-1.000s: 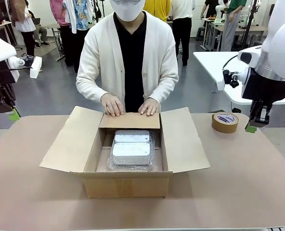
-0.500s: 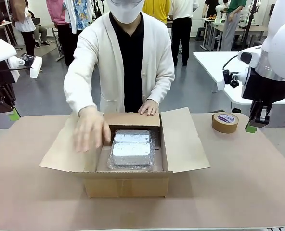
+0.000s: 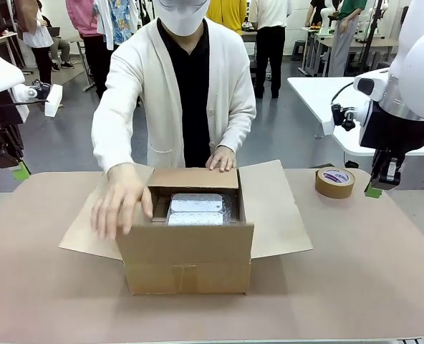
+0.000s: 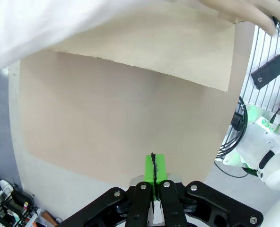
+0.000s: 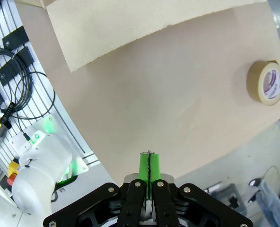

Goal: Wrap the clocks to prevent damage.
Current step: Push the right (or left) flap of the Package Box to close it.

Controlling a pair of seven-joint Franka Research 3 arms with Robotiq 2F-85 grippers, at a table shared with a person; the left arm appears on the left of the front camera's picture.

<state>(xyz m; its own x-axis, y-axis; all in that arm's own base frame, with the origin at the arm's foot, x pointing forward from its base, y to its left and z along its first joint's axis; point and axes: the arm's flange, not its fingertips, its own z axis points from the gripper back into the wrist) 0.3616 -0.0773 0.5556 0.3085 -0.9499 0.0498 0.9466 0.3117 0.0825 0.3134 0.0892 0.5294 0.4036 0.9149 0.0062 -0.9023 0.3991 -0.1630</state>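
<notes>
We saw one open cardboard box [image 3: 190, 261] at the centre of the front view, on a brown-covered table [image 3: 362, 279]. Of its four flaps, the left and right ones lay spread outward, the far one lay roughly level, and the near one stood upright.

Inside the box, just behind that raised flap, lay two silver clocks [image 3: 195, 208], one behind the other and touching. Both were bundled in clear bubble wrap [image 3: 230, 209].

One person stood at the far side, upper centre of the frame, in a cream cardigan. One of the person's hands [image 3: 117, 204] rested at the box's left corner, by the edge of the raised near flap. The other hand [image 3: 222, 158] pressed flat on the far flap.

One roll of brown tape [image 3: 334, 182] lay on the table to the right of the box, well apart from it.

The two arms hung at the frame's left and right edges, clear of the box. In the left wrist view, the left gripper [image 4: 153, 160] had its green pads pressed together with nothing between them, above bare table. In the right wrist view, the right gripper [image 5: 149, 158] was likewise pressed together and empty, with the tape roll at the upper right of that frame.
</notes>
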